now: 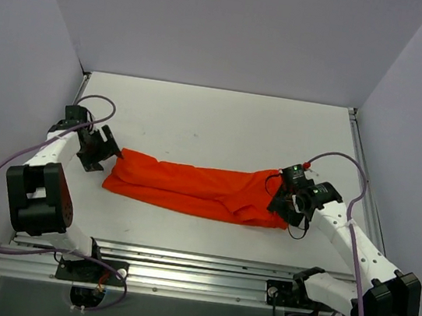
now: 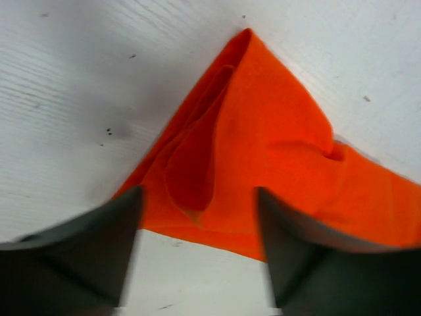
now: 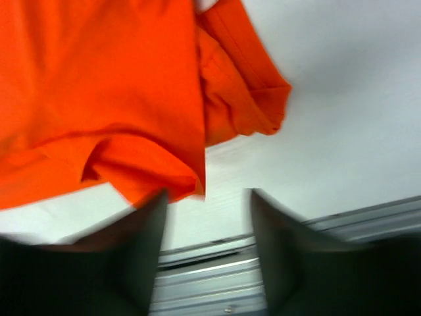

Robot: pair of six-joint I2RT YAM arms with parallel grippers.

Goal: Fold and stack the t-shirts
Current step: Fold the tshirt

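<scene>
across the middle of the worktop [image 1: 216,119], the orange-red t-shirt [image 1: 198,190] lies flat as a long, narrow, wrinkled band running left to right. the left end effector [image 1: 109,152] sits at the band's left end, and the right end effector [image 1: 281,204] sits at its right end.

left wrist view: the fingers [image 2: 99,250] stand apart, released, with nothing gripped between them. a folded, layered corner of the t-shirt lies just ahead of the tips, and bare worktop shows in the gap.

right wrist view: the fingers [image 3: 131,263] also stand apart, released. a hem corner of the t-shirt lies just beside one fingertip, but contact cannot be confirmed. the metal rail [image 3: 217,263] at the worktop's near edge shows between the fingers.
</scene>
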